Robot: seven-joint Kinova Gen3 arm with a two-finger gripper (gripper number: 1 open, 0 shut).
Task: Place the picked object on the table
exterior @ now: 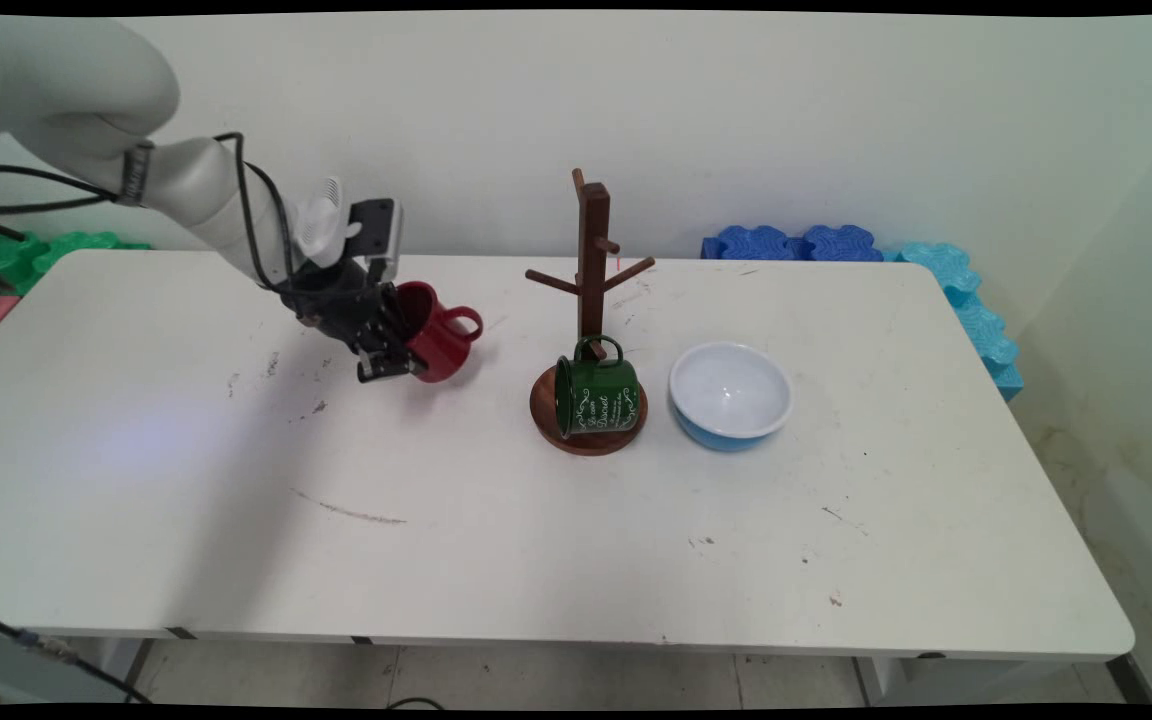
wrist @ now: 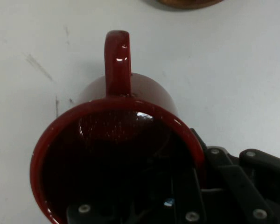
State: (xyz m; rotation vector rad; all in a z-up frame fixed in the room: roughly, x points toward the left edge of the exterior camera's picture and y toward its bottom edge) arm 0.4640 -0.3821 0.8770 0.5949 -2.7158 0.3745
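I see the white worktop (exterior: 536,540) spread wide, with the arm reaching in from the upper left. Right of centre stands the wooden mug tree (exterior: 591,300), its other pegs bare, and a green enamel mug (exterior: 596,395) hangs sideways by its handle from a low peg above the tree's round base. Just beside that base, to the right, sits the blue bowl with a white inside (exterior: 731,393). The red mug (exterior: 436,340) is well to the left of the tree, tipped over so its mouth faces the hand (exterior: 391,350) and its handle points towards the tree. My hand has the mug by the rim: in the hand view one finger reaches inside the mouth and the black linkage presses on the wall from outside, so I judge it closed on the rim. I cannot tell whether the mug touches the worktop. I judge a rim pinch like this lets the mug swing, so I would move slowly and keep the wrist steady.
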